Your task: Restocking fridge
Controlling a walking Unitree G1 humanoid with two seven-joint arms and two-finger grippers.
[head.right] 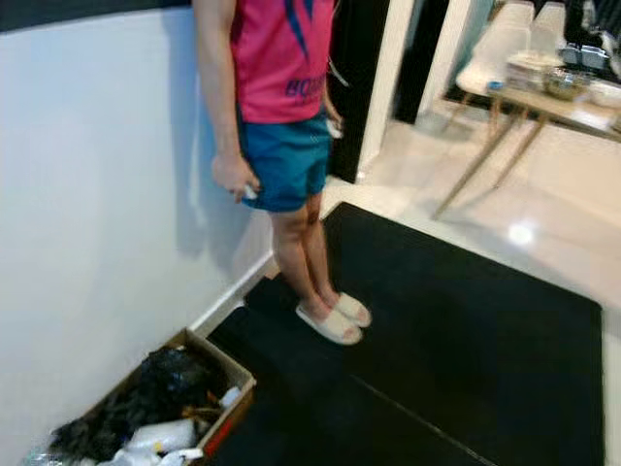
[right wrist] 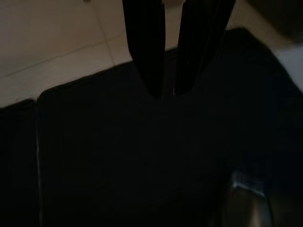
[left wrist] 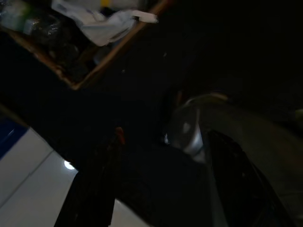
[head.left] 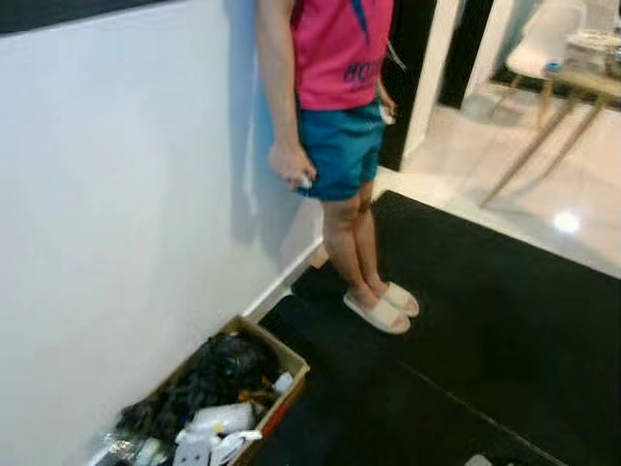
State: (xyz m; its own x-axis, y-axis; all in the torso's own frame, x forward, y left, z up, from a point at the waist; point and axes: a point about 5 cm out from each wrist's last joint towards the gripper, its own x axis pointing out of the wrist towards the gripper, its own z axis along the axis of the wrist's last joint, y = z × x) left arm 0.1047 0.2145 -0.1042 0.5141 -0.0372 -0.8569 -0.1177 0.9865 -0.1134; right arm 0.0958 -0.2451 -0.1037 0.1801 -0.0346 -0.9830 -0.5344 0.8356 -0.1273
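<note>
Fridge not in sight from here, nor any stock in hand. Nearest candidate for supplies: cardboard box (head.left: 254, 335) on the floor against the white wall (head.left: 107, 214), stuffed with dark bags and white packets or bottles, contents too blurred to name. It sits at the edge of the black mat (head.left: 485, 330).

Right gripper (right wrist: 168, 92) hangs over the mat, 2 fingers nearly together with a thin slit between, holding nothing. Left gripper: view is very dark, box corner visible beyond it, finger state cannot tell.

Person (head.left: 340, 116) in a pink shirt and blue shorts stands on the mat just beside the wall, pale slippers (head.left: 383, 306) on, something small and white in one hand. Wooden-legged table (head.right: 543, 97) and white chairs (head.right: 495, 53) stand farther off on the glossy tile floor (head.right: 543, 204).

Risks, my read:
- Person is close to the path; walking or turning could clip their legs or feet.
- Box is low at the left; a step could kick it or spill it.
- Mat edge on tile is a trip point.
- Frames are soft, so target pick may be off.

Writing: purple letters on the shirt, partly cut off, not readable. No brands legible.
</note>
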